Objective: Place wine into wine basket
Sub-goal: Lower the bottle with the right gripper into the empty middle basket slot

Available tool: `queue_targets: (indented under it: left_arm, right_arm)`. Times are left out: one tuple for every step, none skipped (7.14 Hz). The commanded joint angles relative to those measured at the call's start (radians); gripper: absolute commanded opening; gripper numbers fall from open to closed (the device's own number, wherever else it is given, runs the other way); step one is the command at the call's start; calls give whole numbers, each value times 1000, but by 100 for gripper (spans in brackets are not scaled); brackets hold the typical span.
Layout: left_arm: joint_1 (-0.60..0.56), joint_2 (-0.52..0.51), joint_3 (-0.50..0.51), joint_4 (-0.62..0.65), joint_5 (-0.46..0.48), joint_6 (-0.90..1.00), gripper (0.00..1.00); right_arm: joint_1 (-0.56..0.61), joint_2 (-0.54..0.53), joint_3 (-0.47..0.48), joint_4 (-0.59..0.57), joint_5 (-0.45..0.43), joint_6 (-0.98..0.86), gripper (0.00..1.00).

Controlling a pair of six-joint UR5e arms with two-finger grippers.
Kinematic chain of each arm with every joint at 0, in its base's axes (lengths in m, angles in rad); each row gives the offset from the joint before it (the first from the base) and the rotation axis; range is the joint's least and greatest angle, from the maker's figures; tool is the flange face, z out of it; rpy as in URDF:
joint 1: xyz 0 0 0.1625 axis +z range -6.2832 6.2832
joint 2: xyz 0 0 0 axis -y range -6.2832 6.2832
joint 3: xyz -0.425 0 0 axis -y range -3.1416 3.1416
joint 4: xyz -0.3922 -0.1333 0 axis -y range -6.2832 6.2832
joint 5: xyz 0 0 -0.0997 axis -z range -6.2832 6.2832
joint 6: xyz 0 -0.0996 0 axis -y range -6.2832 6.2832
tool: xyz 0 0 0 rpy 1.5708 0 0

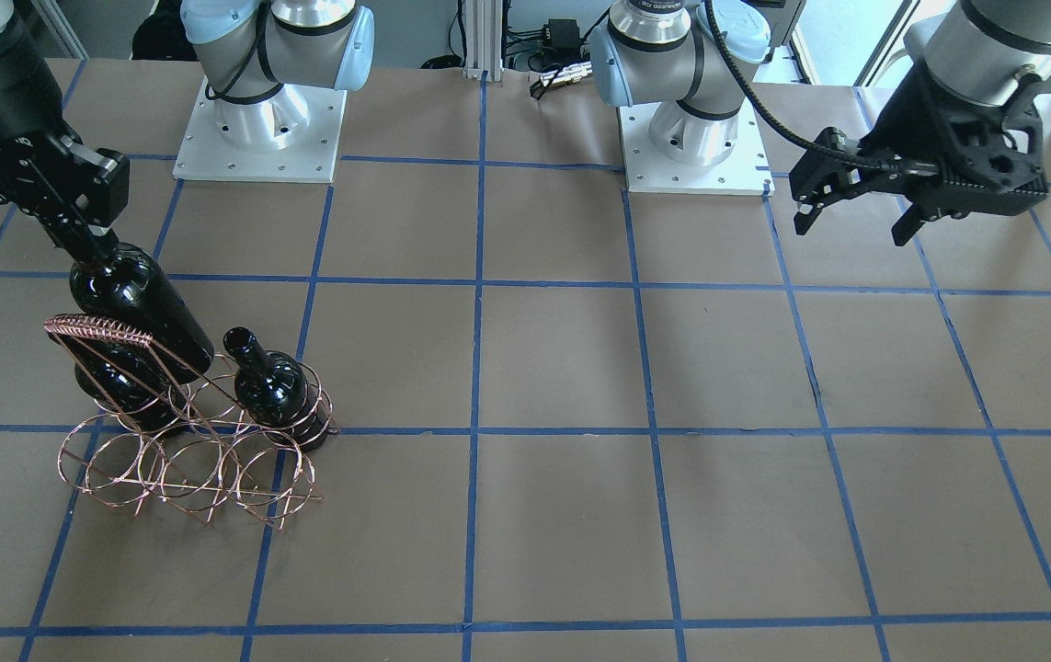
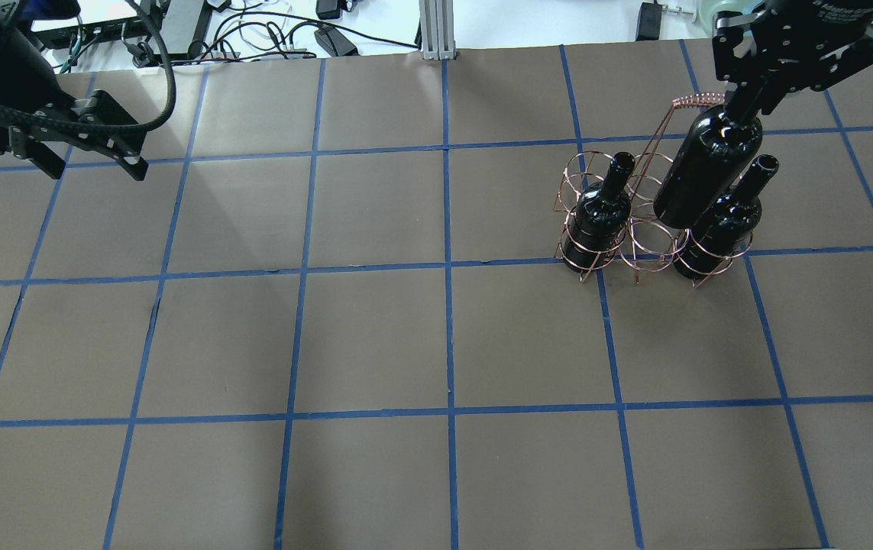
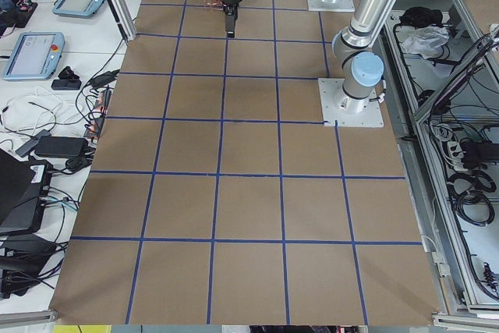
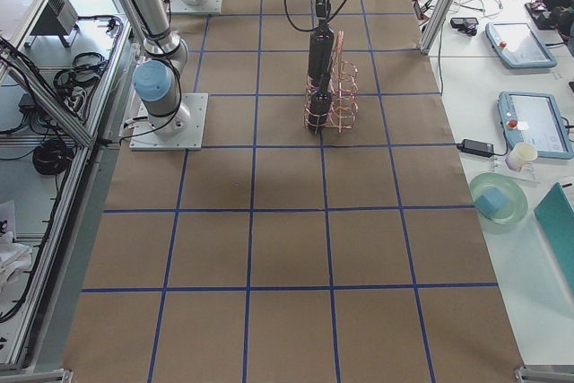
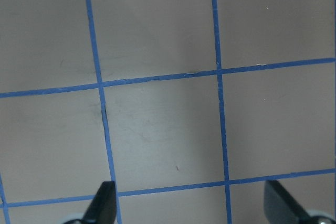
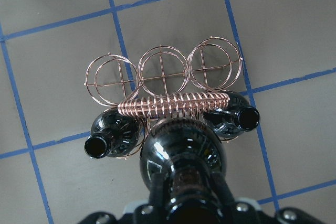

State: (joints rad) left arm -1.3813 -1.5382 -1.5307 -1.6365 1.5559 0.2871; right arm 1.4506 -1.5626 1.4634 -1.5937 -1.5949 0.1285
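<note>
You've got the brown-papered table (image 2: 375,336) wide open, blue tape grid and all, and the action is packed into its right end. Your right gripper (image 2: 743,105) has its jaws clamped on the neck of the wine (image 2: 705,172). The left gripper (image 2: 91,169) hovers well apart at the other end, jaws spread over bare paper and holding nothing.

The wine basket (image 6: 163,77) sits on the table under your right arm, with three rings vacant in the far row. The wine hangs over the near row, between the two seated bottles (image 2: 596,221). From the right side view it looks close to upright. Whether its base has entered the middle ring, I can't tell.

So this looks like the lowering step, and it's a tight slot. Center the base over that middle ring and come straight down, slowly. Keep the neck vertical so the shoulders don't knock a neighbour. Watch the wrapped handle (image 6: 173,104), which runs just beside the bottle's far side. Open the jaws only once the base rests on the bottom wires, because this light wire frame could shift or tip if the glass drags on it.

No labels on any bottle. There's white lettering on the right wrist housing, too small to read.
</note>
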Motion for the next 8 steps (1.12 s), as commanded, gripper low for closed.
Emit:
queue_targets:
  left_arm:
    - [-74,4,-38,1,-4,-26,100]
    - [-103,4,-40,1,-4,-26,100]
    - [-132,4,-43,1,-4,-46,100]
    - [-171,1,-49,1,0,-110,100]
    - [-207,3,-61,10,4,-132,100]
    - [-217,3,-69,12,-2,-138,100]
    - [-220,3,-84,12,-5,-135,100]
    - [-222,4,-94,13,-7,-135,100]
  right_arm:
    - [-1,1,41,-31,3,13,0]
    - [-1,-7,64,-32,1,13,0]
    - [1,-8,84,-48,3,11,0]
    - [7,-10,98,-92,3,11,0]
    - [8,-8,101,-100,3,10,0]
    - [8,-7,101,-106,6,5,0]
    - [8,-2,104,-106,35,3,0]
    - [8,-5,126,-120,35,3,0]
